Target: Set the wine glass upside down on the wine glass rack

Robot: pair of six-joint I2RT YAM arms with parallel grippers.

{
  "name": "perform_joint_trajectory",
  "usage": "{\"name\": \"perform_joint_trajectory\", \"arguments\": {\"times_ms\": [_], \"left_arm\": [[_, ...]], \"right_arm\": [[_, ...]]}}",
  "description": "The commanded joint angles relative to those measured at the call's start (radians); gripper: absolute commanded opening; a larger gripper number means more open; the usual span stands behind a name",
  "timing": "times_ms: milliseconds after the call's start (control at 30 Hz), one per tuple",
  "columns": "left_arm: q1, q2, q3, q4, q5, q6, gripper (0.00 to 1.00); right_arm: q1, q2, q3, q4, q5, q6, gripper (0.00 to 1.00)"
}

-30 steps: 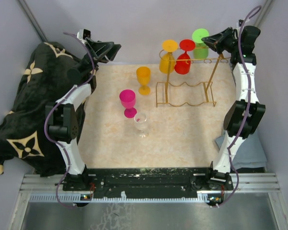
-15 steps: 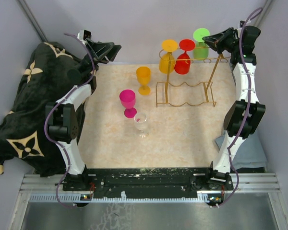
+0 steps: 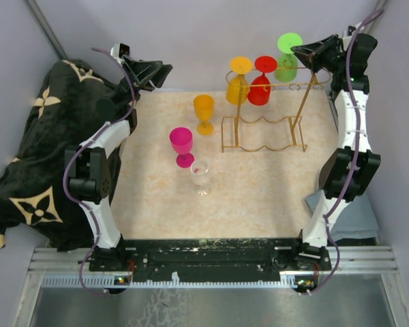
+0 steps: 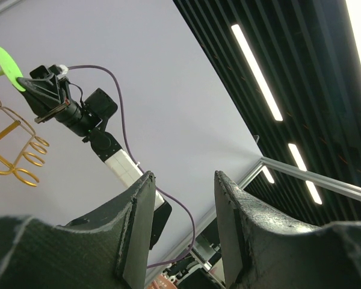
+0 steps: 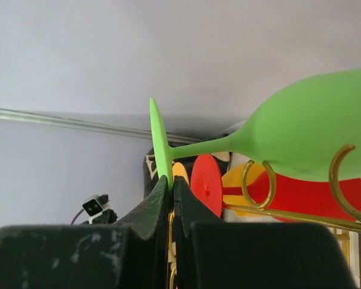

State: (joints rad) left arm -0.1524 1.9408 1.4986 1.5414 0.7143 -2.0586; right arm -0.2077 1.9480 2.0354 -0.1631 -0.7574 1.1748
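Glassware fills the overhead view. The right arm reaches to the far corner, and its jaws pinch the foot of the green wine glass. That foot is uppermost; the bowl hangs tilted below the jaws at the right end of the wine glass rack. Left of these jaws a red glass and a yellow glass hang bowl-down on the rack's top rail. Further left and nearer, an orange glass, a pink glass and a clear glass stand upright on the table. The left arm is raised at the far left, its jaws well apart from every glass, with a black patterned cloth beside it.

In the left wrist view, two dark fingers stand partly apart with nothing between them, pointing at a ceiling with strip lights. Far beyond them are the green foot disc and gold rail loops.

In the right wrist view, the jaws are closed tight on the rim of the green foot. The stem runs rightward from them to the bowl, which lies at the rack's gold loops; whether it touches them I cannot tell. The red glass lies just beneath the bowl.
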Motion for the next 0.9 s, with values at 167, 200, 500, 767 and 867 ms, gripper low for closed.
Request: {"name": "perform_joint_trajectory", "arguments": {"times_ms": [167, 200, 500, 767, 867], "left_arm": [[-0.008, -0.046, -0.006, 0.221, -0.003, -0.089, 0.50], [-0.009, -0.048, -0.006, 0.220, -0.003, -0.089, 0.50], [-0.009, -0.051, -0.005, 0.211, 0.002, -0.089, 0.50], [-0.010, -0.045, -0.002, 0.207, 0.000, -0.088, 0.50], [-0.010, -0.045, -0.002, 0.207, 0.001, -0.088, 0.50]], "right_arm": [[-0.007, -0.092, -0.048, 0.053, -0.008, 0.030, 0.00], [-0.007, -0.090, -0.052, 0.054, -0.006, 0.031, 0.00], [-0.007, -0.086, -0.082, 0.048, 0.007, 0.047, 0.00], [-0.007, -0.086, -0.086, 0.011, 0.007, 0.041, 0.00], [-0.007, -0.078, -0.084, 0.003, 0.004, 0.035, 0.00]]}}
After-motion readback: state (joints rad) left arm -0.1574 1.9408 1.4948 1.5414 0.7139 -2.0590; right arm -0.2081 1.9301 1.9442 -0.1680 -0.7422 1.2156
